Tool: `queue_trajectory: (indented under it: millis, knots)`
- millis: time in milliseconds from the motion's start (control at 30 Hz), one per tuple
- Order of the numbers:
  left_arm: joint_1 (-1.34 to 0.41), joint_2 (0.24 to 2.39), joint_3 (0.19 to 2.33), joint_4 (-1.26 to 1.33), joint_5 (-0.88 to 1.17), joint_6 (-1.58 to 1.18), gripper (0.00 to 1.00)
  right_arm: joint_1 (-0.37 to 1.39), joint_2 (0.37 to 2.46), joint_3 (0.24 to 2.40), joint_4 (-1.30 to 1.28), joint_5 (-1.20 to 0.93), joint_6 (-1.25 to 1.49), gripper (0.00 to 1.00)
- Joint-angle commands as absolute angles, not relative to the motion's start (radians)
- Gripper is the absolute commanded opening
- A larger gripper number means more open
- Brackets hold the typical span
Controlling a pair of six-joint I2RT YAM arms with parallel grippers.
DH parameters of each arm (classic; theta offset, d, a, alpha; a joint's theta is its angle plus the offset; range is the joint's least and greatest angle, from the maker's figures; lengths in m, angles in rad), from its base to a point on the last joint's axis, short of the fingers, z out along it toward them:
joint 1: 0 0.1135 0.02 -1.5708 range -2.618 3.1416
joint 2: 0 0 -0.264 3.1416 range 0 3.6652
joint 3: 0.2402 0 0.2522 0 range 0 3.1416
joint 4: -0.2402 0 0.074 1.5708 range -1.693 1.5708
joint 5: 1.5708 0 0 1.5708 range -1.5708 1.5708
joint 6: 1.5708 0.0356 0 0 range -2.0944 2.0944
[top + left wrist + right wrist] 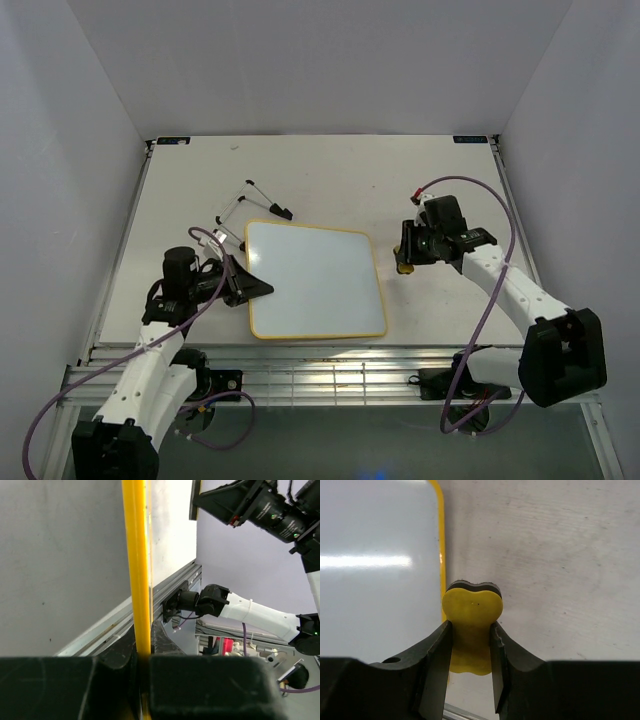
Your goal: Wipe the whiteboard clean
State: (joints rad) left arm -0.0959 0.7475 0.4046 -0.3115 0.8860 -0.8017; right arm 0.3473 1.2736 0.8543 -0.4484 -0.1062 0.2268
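Note:
The whiteboard (315,278) is held up above mid-table, white with a thin yellow frame, its face bare of marks. My left gripper (255,287) is shut on the board's left edge; the left wrist view shows the yellow frame (137,570) pinched between the jaws. My right gripper (405,254) is shut on a small yellow eraser (471,632) with a black felt underside, just right of the board's right edge (440,540), over bare table. The eraser also shows in the top view (404,266).
Black wire feet (250,203) lie loose on the table behind the board's far left corner. A metal rail (300,352) runs along the table's near edge. White walls enclose the table on three sides.

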Motion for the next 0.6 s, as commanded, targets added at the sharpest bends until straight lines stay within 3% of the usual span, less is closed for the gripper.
queue_trajectory:
  millis: [0,267,400,500,567]
  knots:
    - [-0.098,0.661,0.422,-0.131,0.920,-0.830,0.00,0.330,1.236,0.851,-0.531,0.036,0.218,0.23]
    - [-0.098,0.537,0.489,0.092,0.910,-0.974,0.00,0.288,1.350,0.787,-0.502,0.170,0.276,0.28]
    - [-0.098,0.528,0.560,0.063,0.830,-0.973,0.00,0.288,1.387,0.781,-0.479,0.181,0.287,0.49]
    - [-0.098,0.580,0.656,-0.111,0.674,-0.919,0.00,0.288,1.404,0.778,-0.480,0.167,0.287,0.53]
    - [-0.098,0.624,0.672,-0.082,0.652,-0.902,0.00,0.288,1.391,0.776,-0.482,0.164,0.288,0.54]
